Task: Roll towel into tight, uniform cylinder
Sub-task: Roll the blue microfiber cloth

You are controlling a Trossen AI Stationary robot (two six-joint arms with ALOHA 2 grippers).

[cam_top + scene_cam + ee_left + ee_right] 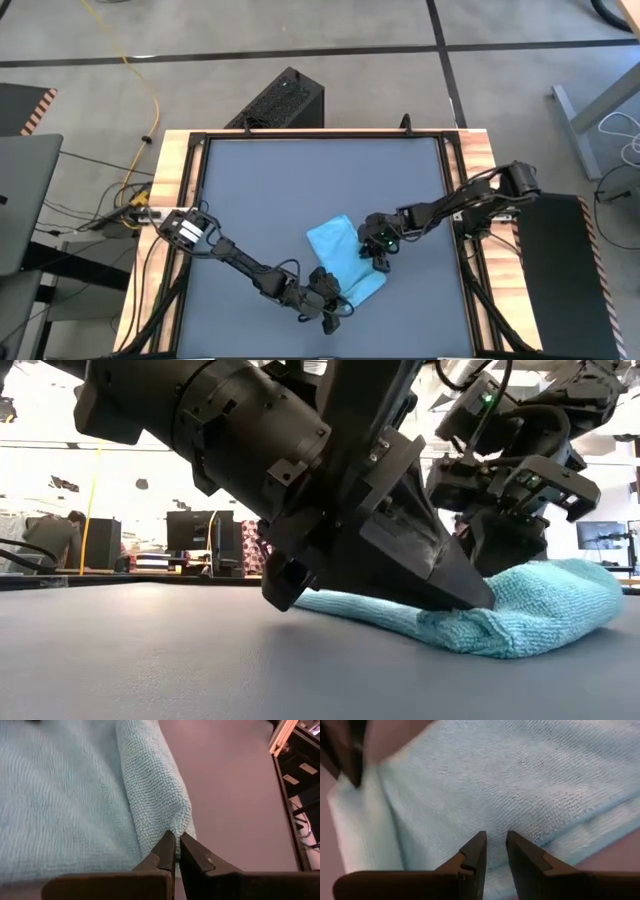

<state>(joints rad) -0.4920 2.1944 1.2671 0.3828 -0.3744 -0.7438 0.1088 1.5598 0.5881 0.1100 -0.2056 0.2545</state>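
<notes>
L gripper is nearest the table's front edge, fingers pinched nearly together on the rolled edge of the small light sky-blue terry towel; looks like it's nipping the fold at its end. The towel lies right of centre on the dark grey tabletop, partly folded, w/ one thick rolled edge and the rest flat.

Just beyond, R gripper points down at the flat part, fingers narrow w/ a small gap, holding nothing that I can see; can't tell if tips touch the cloth.

To do this step well, I'd judge: keep the L pinch low and firm, turn the edge over evenly along its length, R pressing the flat part so it doesn't slide or skew.
</notes>
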